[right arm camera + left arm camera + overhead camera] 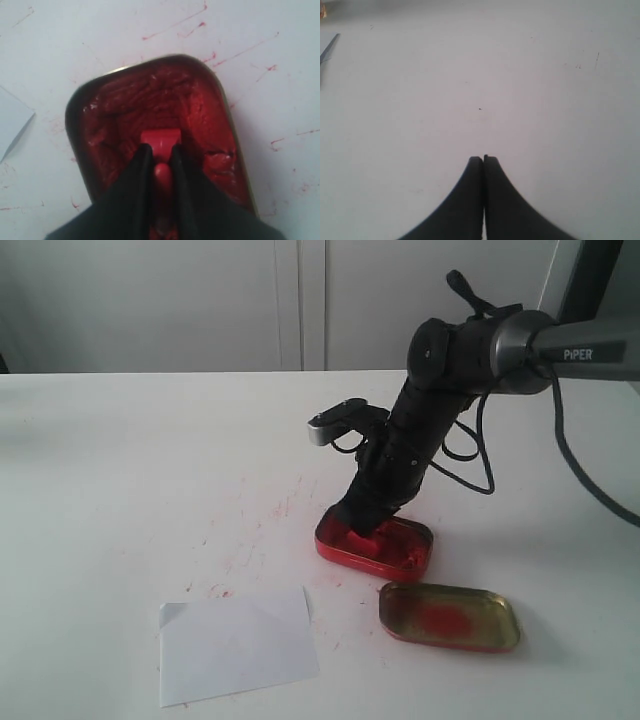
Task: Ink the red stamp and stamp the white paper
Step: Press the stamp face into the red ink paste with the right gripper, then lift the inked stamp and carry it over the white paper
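My right gripper [161, 148] is shut on the knob handle of the red stamp [160, 138], whose square base rests down in the red ink paste of the open tin [207, 107]. In the exterior view the same gripper [362, 523] reaches steeply into the tin [400, 550], and the stamp [362, 536] shows only partly under the fingers. The white paper [236, 644] lies flat near the front left with one corner folded; an edge of the paper [12, 125] shows in the right wrist view. My left gripper [483, 158] is shut over bare table, holding nothing.
The gold tin lid [450, 617] with a red smear lies upturned just right of the paper and in front of the tin. Red ink streaks [262, 525] mark the white table [120, 470] left of the tin. A black cable [478, 455] hangs below the right arm.
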`<state>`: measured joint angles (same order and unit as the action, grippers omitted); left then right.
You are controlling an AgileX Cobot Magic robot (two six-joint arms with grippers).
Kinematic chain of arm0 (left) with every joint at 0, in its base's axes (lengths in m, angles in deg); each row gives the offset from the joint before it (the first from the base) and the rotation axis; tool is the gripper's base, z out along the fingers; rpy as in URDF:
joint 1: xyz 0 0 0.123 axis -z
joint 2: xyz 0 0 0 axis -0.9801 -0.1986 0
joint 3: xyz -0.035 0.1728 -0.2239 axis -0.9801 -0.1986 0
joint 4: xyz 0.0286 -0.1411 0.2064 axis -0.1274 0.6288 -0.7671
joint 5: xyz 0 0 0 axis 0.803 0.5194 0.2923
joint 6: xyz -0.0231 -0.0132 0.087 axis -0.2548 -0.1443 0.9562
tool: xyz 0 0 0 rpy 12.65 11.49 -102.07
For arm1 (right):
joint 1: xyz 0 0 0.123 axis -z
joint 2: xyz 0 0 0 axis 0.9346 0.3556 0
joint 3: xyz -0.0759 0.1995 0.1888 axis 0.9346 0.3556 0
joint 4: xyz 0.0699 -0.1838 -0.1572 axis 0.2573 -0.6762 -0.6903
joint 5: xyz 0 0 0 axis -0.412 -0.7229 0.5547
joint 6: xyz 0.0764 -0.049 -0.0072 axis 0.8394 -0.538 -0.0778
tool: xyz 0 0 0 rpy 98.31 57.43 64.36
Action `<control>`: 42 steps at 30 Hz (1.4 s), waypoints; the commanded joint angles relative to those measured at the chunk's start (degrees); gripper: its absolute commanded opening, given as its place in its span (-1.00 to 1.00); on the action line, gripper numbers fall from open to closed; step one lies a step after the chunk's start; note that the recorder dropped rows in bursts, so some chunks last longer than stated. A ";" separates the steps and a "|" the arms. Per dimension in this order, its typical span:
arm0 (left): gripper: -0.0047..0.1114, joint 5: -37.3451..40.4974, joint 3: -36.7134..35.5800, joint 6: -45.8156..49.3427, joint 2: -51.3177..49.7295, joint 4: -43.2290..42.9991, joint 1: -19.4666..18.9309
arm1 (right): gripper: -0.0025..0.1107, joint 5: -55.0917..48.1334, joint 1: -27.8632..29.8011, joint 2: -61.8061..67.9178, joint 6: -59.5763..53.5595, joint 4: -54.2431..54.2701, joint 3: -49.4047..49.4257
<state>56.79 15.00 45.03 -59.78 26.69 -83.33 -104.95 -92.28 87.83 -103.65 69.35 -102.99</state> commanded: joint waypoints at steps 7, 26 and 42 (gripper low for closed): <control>-0.92 0.36 -0.53 -0.08 0.22 -0.02 -0.23 | -0.96 -0.31 0.31 0.84 0.35 1.73 -0.84; -0.92 0.36 -0.53 -0.08 0.22 -0.02 -0.23 | -0.96 -1.93 0.93 2.78 3.35 3.51 -3.31; -0.92 0.36 -0.53 -0.08 0.22 -0.02 -0.23 | -0.96 -2.42 0.93 0.62 4.38 3.46 -6.23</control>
<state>56.79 15.00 45.03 -59.78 26.69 -83.33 -107.09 -91.54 89.32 -99.75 72.51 -108.97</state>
